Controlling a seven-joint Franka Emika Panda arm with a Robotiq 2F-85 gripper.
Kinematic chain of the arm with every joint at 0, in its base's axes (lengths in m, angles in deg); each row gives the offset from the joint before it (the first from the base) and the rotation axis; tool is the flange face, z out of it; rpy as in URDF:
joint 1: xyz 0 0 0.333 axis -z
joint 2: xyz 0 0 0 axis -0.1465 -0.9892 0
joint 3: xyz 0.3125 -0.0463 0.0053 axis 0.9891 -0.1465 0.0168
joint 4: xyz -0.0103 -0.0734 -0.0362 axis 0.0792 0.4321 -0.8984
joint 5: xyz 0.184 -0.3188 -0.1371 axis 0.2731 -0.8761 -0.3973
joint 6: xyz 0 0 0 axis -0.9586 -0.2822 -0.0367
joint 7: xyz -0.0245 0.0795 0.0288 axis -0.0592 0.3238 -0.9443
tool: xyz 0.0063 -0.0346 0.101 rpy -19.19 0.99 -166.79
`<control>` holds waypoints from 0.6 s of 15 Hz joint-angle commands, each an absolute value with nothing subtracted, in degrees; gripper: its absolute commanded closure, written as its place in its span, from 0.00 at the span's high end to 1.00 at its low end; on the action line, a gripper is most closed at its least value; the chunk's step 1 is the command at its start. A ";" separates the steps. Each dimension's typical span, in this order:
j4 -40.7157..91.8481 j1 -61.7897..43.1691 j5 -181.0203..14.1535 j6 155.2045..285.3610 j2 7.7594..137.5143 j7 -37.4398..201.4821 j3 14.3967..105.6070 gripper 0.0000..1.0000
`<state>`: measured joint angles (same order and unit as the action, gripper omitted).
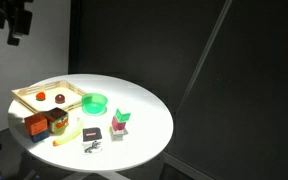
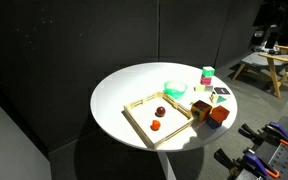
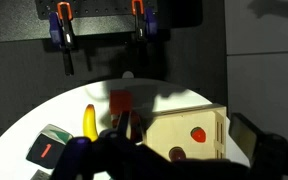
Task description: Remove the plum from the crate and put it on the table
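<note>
The light wood crate (image 2: 134, 114) lies on the round white table (image 2: 124, 85) and shows in both exterior views (image 1: 24, 103). The dark maroon plum (image 2: 160, 110) sits in it beside a brighter red-orange fruit (image 2: 155, 126). In the wrist view the plum (image 3: 176, 154) lies in the crate (image 3: 209, 120), lower left of the red-orange fruit (image 3: 197, 135). My gripper (image 1: 17, 25) hangs high above and beyond the crate, far from both fruits. In the wrist view its dark fingers (image 3: 164, 168) stand wide apart, open and empty.
A green bowl (image 1: 95, 102) stands next to the crate. An orange box (image 1: 36, 126), a banana (image 1: 69, 130), a black-topped block (image 1: 92, 133) and a pink and green block (image 1: 121, 120) lie nearby. Bare table top (image 1: 144, 115) lies beyond them. Clamps (image 3: 62, 15) hang beside the table.
</note>
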<state>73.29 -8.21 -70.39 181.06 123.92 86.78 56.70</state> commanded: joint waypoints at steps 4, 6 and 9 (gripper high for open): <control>73.16 -6.84 -69.86 180.83 123.84 87.39 57.79 1.00; 73.16 -6.84 -69.86 180.83 123.85 87.39 57.79 1.00; 72.69 -6.89 -69.91 182.08 123.14 87.46 58.35 1.00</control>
<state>73.32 -7.93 -70.39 181.13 123.81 86.82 57.16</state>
